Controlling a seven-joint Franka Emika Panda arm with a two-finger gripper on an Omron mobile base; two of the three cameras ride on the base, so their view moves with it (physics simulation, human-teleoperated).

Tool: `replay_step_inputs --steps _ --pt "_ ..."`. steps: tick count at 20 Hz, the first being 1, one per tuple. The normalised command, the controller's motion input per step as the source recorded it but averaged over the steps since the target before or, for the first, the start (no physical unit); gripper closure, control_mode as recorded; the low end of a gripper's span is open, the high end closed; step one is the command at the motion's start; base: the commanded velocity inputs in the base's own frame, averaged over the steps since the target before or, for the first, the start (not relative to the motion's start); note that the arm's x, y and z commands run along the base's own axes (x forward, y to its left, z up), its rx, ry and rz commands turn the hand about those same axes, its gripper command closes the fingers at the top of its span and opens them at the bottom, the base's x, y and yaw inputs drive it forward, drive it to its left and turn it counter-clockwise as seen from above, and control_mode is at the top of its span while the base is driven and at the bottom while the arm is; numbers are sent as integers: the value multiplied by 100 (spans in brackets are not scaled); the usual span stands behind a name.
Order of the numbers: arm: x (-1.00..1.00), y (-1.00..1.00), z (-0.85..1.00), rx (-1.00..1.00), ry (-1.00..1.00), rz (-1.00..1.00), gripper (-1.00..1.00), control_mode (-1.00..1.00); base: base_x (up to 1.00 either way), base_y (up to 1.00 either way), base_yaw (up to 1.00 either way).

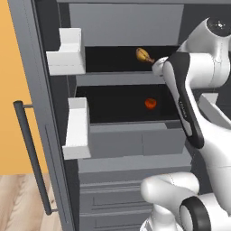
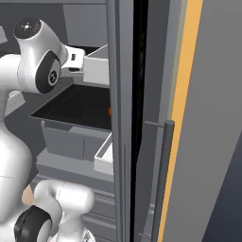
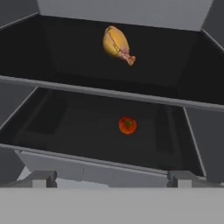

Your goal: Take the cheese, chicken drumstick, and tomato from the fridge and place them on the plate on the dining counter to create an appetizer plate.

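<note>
I am seeing the chicken drumstick (image 3: 117,45) lying on the upper black shelf of the open fridge (image 1: 131,149), upper centre of my hand view. The tomato (image 3: 127,125) is sitting on the shelf below it, mid-frame. My fingers (image 3: 43,178) are standing wide apart, gripping nothing, facing both shelves.

The view looks into the open fridge (image 3: 118,13), at two black shelves one above the other. The drumstick (image 3: 116,43) lies on the upper shelf (image 3: 65,52), near its middle, its plump golden end up-left and its paler bone end pointing down-right. The tomato (image 3: 127,125) sits alone on the lower shelf (image 3: 78,131), below the drumstick and well apart from it. The jaws stand wide apart, holding nothing, their tips at the bottom corners.
</note>
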Motion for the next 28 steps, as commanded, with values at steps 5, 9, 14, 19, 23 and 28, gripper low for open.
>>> replay_step_inputs --steps 5,9,14,19,23,28 --pt "44 -8 -9 -2 -1 5 -100 -100 0 0 0" --pt "44 0 -15 0 -10 12 -100 -100 0 0 0" --pt "52 -2 -10 0 -9 10 -100 -100 0 0 0" --pt "56 -15 0 0 0 4 -100 -100 0 0 0" --pt "71 -21 0 0 0 1 -100 -100 0 0 0" --pt "76 -12 0 0 1 4 -100 -100 0 0 0"
